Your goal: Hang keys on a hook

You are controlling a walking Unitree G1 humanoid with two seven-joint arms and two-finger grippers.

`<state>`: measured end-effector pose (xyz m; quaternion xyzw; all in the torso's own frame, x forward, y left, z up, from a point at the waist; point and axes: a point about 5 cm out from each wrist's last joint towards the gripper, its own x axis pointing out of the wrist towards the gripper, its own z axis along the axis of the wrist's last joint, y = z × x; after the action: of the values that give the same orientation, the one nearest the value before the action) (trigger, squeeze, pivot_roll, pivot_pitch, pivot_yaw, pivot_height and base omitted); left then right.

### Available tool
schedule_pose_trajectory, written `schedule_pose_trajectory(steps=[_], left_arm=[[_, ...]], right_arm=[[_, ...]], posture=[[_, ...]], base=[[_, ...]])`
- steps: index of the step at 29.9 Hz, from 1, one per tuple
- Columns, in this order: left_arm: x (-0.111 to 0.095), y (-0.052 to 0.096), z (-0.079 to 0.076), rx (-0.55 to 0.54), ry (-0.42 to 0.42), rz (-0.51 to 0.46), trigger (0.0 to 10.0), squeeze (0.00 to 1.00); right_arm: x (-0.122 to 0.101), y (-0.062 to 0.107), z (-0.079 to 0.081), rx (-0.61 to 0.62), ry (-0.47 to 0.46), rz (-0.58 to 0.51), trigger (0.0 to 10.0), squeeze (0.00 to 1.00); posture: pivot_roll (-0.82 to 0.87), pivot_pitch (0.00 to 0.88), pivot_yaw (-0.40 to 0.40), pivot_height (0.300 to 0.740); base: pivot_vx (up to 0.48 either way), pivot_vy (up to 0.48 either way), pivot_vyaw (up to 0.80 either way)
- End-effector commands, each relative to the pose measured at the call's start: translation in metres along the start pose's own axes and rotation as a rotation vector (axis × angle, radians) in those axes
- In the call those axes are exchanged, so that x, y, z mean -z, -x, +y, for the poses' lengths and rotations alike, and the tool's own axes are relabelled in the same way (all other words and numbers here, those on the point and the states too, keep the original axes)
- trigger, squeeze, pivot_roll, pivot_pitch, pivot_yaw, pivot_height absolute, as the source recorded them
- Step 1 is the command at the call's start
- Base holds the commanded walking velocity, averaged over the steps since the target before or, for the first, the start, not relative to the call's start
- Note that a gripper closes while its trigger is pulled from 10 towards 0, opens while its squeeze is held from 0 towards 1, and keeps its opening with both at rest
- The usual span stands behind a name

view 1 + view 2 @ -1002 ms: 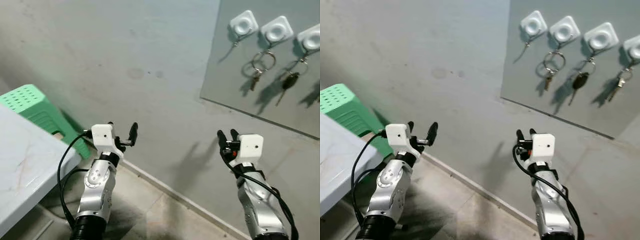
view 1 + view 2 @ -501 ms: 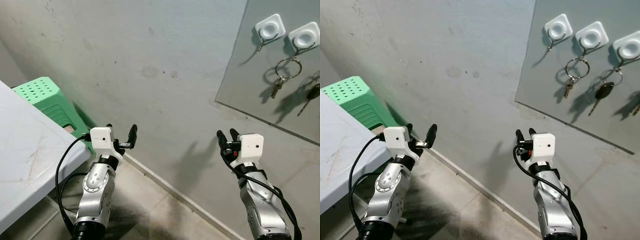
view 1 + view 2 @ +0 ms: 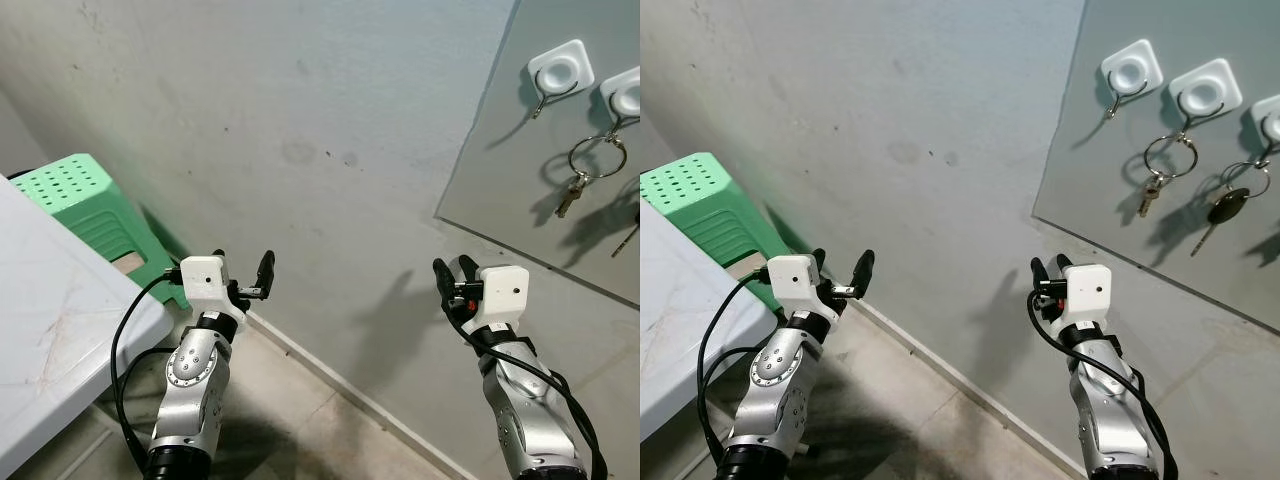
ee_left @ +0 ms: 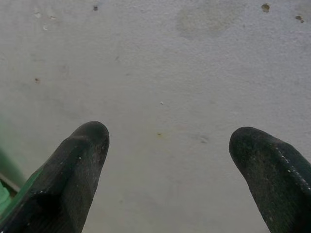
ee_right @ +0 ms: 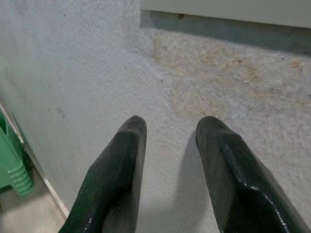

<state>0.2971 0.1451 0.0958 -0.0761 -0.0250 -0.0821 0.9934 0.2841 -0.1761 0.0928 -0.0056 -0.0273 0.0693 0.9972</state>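
A grey panel (image 3: pixel 1110 160) on the wall at the upper right carries white square hooks. The leftmost hook (image 3: pixel 1132 72) is bare. From the hook beside it (image 3: pixel 1205 88) hangs a key ring with a silver key (image 3: pixel 1152 196), and a black-headed key (image 3: pixel 1224 206) hangs further right. My left gripper (image 3: pixel 843 264) is held up at the lower left, open and empty, facing bare wall (image 4: pixel 167 141). My right gripper (image 3: pixel 1048 268) is raised below the panel, well short of the hooks. Its fingers stand a little apart with nothing between them (image 5: pixel 170 128).
A green plastic stool (image 3: pixel 80 200) stands against the wall on the left, behind the corner of a white table (image 3: pixel 50 330). The concrete wall meets the floor (image 3: pixel 300 420) along a pale skirting line between my arms.
The camera has swung left: the panel and hooks slid toward the right edge and more of the table came into view. Both arms keep the same pose.
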Motion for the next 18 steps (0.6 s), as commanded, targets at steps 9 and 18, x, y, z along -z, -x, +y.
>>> schedule_pose_trajectory(steps=[9,18], left_arm=[[-0.0016,0.0039,0.0017,-0.014,-0.011,-0.004,10.0,0.00],[-0.0021,0.0035,0.0016,-0.017,-0.012,-0.007,10.0,0.00]], right_arm=[[-0.0016,0.0006,0.0000,-0.012,0.010,0.008,10.0,0.00],[-0.0021,0.0004,-0.0011,-0.015,0.006,0.007,10.0,0.00]], posture=[[-0.02,0.000,-0.037,0.740],[-0.03,0.000,-0.040,0.740]], base=[[0.000,0.000,0.80],[0.000,0.000,0.80]])
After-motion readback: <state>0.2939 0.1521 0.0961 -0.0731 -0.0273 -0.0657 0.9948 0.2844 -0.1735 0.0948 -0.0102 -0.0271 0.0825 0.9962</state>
